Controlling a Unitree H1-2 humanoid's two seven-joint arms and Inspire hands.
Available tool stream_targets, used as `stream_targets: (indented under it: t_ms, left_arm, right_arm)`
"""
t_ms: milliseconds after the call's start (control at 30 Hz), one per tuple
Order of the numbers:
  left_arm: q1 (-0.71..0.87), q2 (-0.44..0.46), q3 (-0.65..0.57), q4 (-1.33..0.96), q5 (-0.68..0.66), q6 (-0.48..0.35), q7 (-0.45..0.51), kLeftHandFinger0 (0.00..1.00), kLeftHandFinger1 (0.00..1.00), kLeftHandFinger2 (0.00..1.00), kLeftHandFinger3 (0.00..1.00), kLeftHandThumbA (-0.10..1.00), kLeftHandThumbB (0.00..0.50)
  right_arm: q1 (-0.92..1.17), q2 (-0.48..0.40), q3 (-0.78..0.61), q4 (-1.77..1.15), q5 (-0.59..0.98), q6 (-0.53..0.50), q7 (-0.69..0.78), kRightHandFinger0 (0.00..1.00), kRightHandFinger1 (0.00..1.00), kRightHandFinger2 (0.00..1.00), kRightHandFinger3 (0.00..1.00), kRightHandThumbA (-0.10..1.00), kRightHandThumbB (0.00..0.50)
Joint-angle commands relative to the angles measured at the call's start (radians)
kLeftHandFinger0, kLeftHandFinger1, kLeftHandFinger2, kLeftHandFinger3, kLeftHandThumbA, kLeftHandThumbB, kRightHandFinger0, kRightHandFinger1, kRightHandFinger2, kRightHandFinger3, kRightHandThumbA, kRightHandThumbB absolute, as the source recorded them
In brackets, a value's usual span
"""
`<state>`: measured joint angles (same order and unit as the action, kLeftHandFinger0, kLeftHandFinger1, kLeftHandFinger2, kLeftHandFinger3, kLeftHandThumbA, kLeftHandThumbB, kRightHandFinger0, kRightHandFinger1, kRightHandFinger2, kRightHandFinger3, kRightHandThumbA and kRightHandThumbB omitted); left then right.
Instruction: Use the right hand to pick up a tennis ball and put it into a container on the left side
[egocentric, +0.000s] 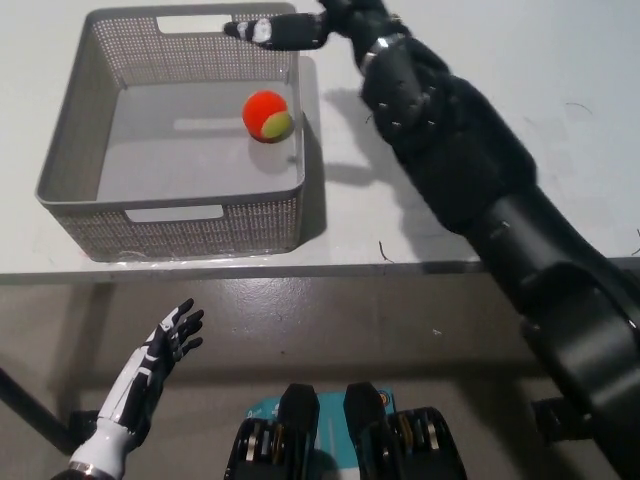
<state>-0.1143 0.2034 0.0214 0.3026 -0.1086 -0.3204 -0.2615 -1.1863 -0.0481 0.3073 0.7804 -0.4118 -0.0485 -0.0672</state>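
A red and yellow tennis ball (268, 116) lies inside the grey mesh basket (70, 150), near its right wall. My black right hand (300, 24) is raised above the basket's far right corner, open, with nothing in it; part of it is cut off by the picture's top edge. Its arm runs down to the bottom right. Low at the lower left, below the table edge, my white left hand (155, 365) rests open with fingers spread.
The basket stands on a white table (450, 200) whose front edge crosses the middle of the picture. A few thin lines mark the table to the right of my arm.
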Motion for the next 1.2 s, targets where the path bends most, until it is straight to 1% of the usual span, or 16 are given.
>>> stream_targets:
  t_ms: [0,33,100,167,300,367,433,667,700,767,800,967,1067,1100,1133,1167]
  left_arm:
    - [-0.011,0.021,-0.002,-0.034,-0.023,0.004,-0.023,1.0,1.0,1.0,1.0,1.0,0.26]
    - [-0.008,0.023,-0.001,-0.033,-0.023,-0.001,-0.024,1.0,1.0,1.0,1.0,1.0,0.26]
    - [0.002,0.02,0.0,-0.03,-0.02,-0.01,-0.02,1.0,1.0,1.0,1.0,1.0,0.256]
    - [0.012,0.016,-0.001,-0.024,-0.018,-0.022,-0.019,1.0,1.0,1.0,1.0,1.0,0.248]
    - [0.039,0.004,-0.001,-0.012,-0.026,-0.038,-0.019,1.0,1.0,1.0,1.0,1.0,0.245]
    - [0.048,0.0,0.001,-0.012,-0.038,-0.037,-0.024,1.0,1.0,1.0,1.0,1.0,0.232]
    - [0.06,-0.005,0.004,-0.019,-0.046,-0.033,-0.023,1.0,1.0,1.0,1.0,1.0,0.225]
    - [0.088,-0.005,0.009,-0.026,-0.046,-0.039,-0.019,1.0,1.0,1.0,1.0,1.0,0.202]
    - [0.094,-0.004,0.008,-0.029,-0.046,-0.036,-0.019,1.0,1.0,1.0,1.0,1.0,0.203]
    - [0.1,-0.006,0.008,-0.033,-0.047,-0.034,-0.019,1.0,1.0,1.0,1.0,1.0,0.188]
    - [0.106,-0.008,0.008,-0.037,-0.047,-0.031,-0.016,1.0,1.0,1.0,1.0,1.0,0.18]
    - [0.116,-0.011,0.013,-0.039,-0.037,-0.03,-0.002,1.0,1.0,1.0,1.0,1.0,0.184]
    - [0.121,-0.011,0.013,-0.043,-0.036,-0.034,-0.004,1.0,1.0,1.0,1.0,1.0,0.172]
    - [0.119,-0.011,0.014,-0.038,-0.04,-0.038,-0.007,1.0,1.0,1.0,1.0,1.0,0.172]
    - [0.118,-0.011,0.014,-0.036,-0.04,-0.041,-0.008,1.0,1.0,1.0,1.0,1.0,0.172]
    - [0.116,-0.01,0.015,-0.03,-0.039,-0.044,-0.007,1.0,1.0,1.0,1.0,1.0,0.17]
  right_arm:
    - [0.156,-0.158,-0.154,-0.583,0.143,0.157,0.141,1.0,1.0,1.0,1.0,1.0,0.412]
    - [0.201,-0.164,-0.181,-0.643,0.181,0.158,0.143,1.0,1.0,1.0,1.0,1.0,0.421]
    - [0.314,-0.173,-0.232,-0.775,0.273,0.144,0.147,1.0,1.0,1.0,1.0,1.0,0.385]
    - [0.414,-0.168,-0.263,-0.876,0.334,0.139,0.14,1.0,1.0,1.0,1.0,1.0,0.399]
    - [0.611,-0.16,-0.274,-1.006,0.386,0.076,0.12,1.0,1.0,1.0,1.0,1.0,0.384]
    - [0.696,-0.159,-0.273,-1.034,0.4,0.034,0.111,1.0,1.0,1.0,1.0,1.0,0.334]
    - [0.761,-0.152,-0.272,-1.034,0.411,-0.014,0.103,1.0,1.0,1.0,1.0,1.0,0.295]
    - [0.948,-0.134,-0.267,-0.937,0.453,-0.148,0.127,1.0,1.0,1.0,1.0,1.0,0.242]
    - [0.966,-0.128,-0.27,-0.93,0.454,-0.149,0.127,1.0,1.0,1.0,1.0,1.0,0.25]
    - [0.996,-0.119,-0.279,-0.899,0.473,-0.175,0.134,1.0,1.0,1.0,1.0,1.0,0.224]
    - [1.016,-0.109,-0.286,-0.873,0.503,-0.185,0.144,1.0,1.0,1.0,1.0,1.0,0.243]
    - [1.071,-0.089,-0.278,-0.771,0.575,-0.217,0.208,1.0,1.0,1.0,1.0,1.0,0.187]
    - [1.098,-0.088,-0.268,-0.722,0.537,-0.239,0.203,1.0,1.0,1.0,1.0,1.0,0.182]
    - [1.106,-0.087,-0.265,-0.685,0.513,-0.267,0.195,1.0,1.0,1.0,1.0,1.0,0.147]
    - [1.109,-0.084,-0.265,-0.665,0.518,-0.278,0.2,1.0,1.0,1.0,1.0,1.0,0.146]
    - [1.111,-0.079,-0.264,-0.642,0.524,-0.281,0.206,1.0,1.0,1.0,1.0,1.0,0.18]
